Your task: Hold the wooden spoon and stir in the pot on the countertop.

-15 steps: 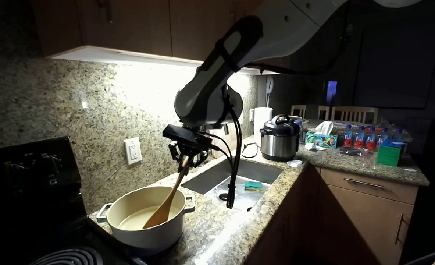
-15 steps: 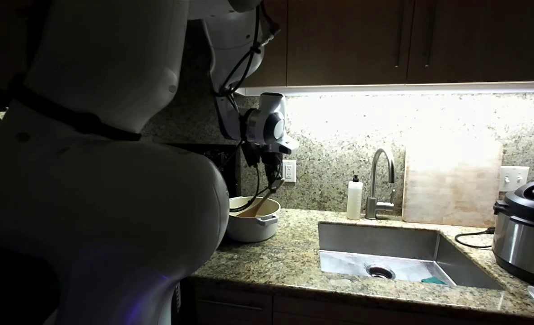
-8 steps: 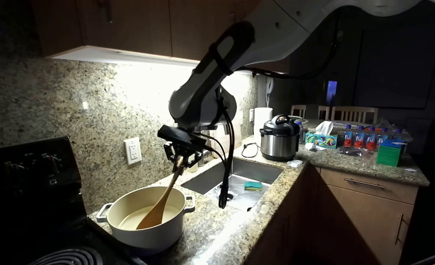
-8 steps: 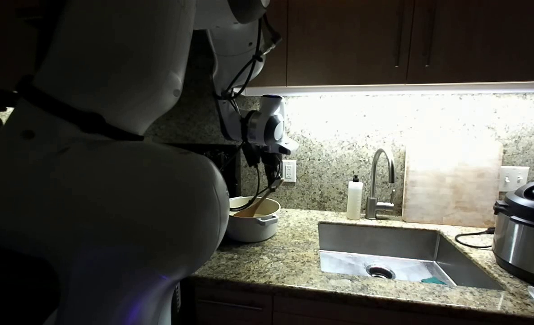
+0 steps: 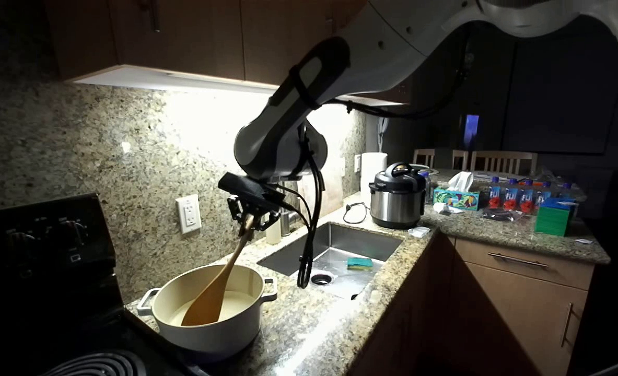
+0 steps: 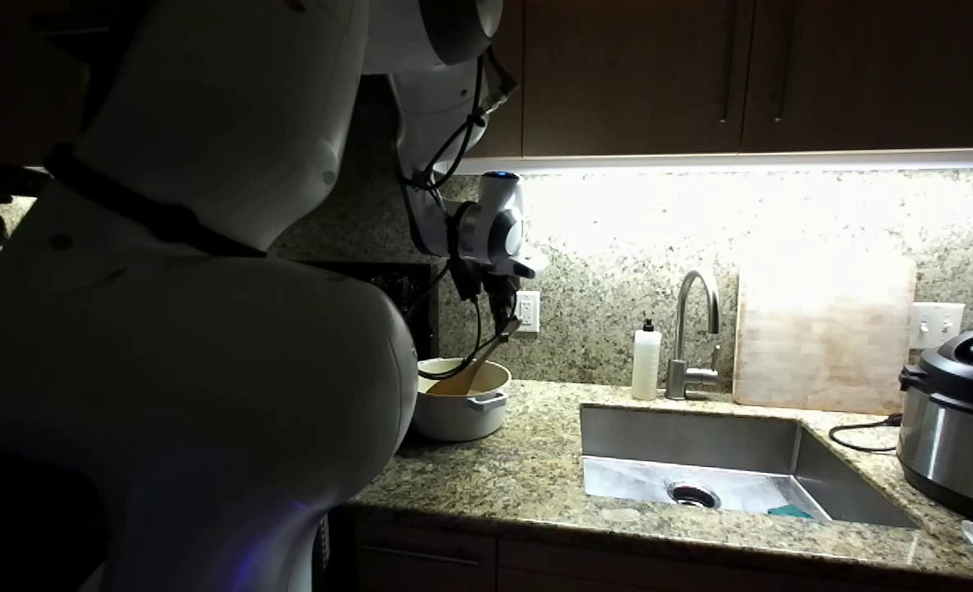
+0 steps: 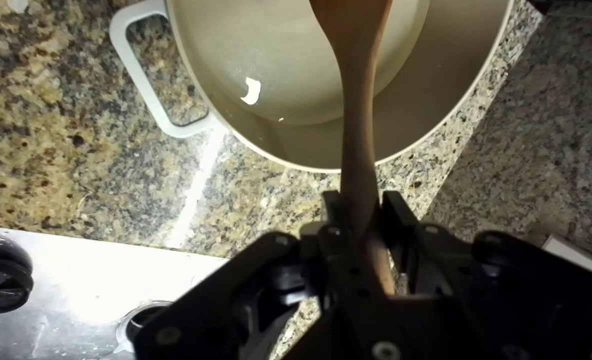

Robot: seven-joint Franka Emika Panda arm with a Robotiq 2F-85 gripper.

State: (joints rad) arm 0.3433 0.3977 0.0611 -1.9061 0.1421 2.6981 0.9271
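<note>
The wooden spoon (image 5: 210, 296) leans at a tilt with its bowl down inside the pot and its handle rising over the rim. It also shows in an exterior view (image 6: 460, 382) and in the wrist view (image 7: 358, 90), where its bowl runs out of frame. The cream-white pot (image 5: 220, 338) stands on the granite countertop (image 5: 294, 318); it also shows in the wrist view (image 7: 296, 142). A bright reflection lies inside; I cannot tell if it holds liquid. My gripper (image 5: 246, 230), also seen in the wrist view (image 7: 361, 205), is shut on the handle, above and beside the pot.
The black stove (image 5: 42, 261) stands beside the pot. The steel sink (image 5: 340, 237), with a green sponge (image 5: 359, 263), lies on the pot's opposite side. A soap bottle (image 6: 646, 362), faucet (image 6: 692, 329) and steel-and-black cooker (image 5: 397, 198) stand farther along. Cables (image 5: 309, 235) hang from my wrist.
In an exterior view my gripper and the spoon have moved left, toward the stove, and slightly up. The spoon's bowl has shifted left inside the pot. The pot has not moved.
</note>
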